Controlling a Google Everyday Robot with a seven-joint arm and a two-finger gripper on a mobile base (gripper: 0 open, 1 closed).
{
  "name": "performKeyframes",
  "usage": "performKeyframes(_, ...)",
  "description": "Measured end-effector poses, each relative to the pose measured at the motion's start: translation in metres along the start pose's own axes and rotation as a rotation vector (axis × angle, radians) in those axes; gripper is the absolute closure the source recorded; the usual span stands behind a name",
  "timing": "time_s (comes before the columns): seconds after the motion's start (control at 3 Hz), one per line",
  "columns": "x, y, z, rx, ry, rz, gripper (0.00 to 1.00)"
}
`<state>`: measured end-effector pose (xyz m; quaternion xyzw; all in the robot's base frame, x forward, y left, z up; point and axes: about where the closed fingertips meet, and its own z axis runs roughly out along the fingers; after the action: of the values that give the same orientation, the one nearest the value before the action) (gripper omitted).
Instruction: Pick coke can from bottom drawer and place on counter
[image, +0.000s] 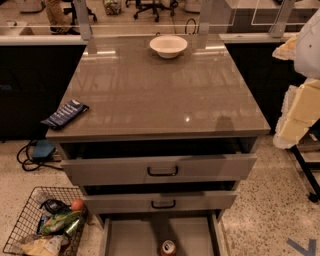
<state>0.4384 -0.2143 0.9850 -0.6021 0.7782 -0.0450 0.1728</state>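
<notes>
Coke can (168, 247) upright in bottom drawer (132, 236), below worktop (150, 95): light, slick, dentable; take mid-body. Gripper (292, 120) right of worktop; fully open.

We find the bench (160, 95) in the middle, with a bowl (168, 46) on it at the back centre and a flat packet (65, 114) on its front left corner. Under its top sit two partly drawn drawers, the upper drawer (160, 169) above the middle drawer (160, 201). Below them the bottom drawer (130, 235) is pulled out farthest towards us, and the coke can (168, 247) stands upright in it near the middle. On the floor to the left lies a wire basket (20, 227), with a round fruit (77, 204) in its far right corner. The robot arm (300, 110) stands right of the bench; its end effector lies within our view.
</notes>
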Motion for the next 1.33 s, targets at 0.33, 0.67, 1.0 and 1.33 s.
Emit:
performKeyframes(0.33, 0.000, 0.000, 0.000, 0.001, -0.004, -0.002, 0.00)
performKeyframes(0.67, 0.001, -0.002, 0.001, 0.007, -0.030, -0.012, 0.00)
performKeyframes(1.0, 0.015, 0.000, 0.015, -0.006, -0.065, -0.007, 0.00)
performKeyframes(1.33, 0.053, 0.010, 0.046, -0.008, -0.156, -0.011, 0.00)
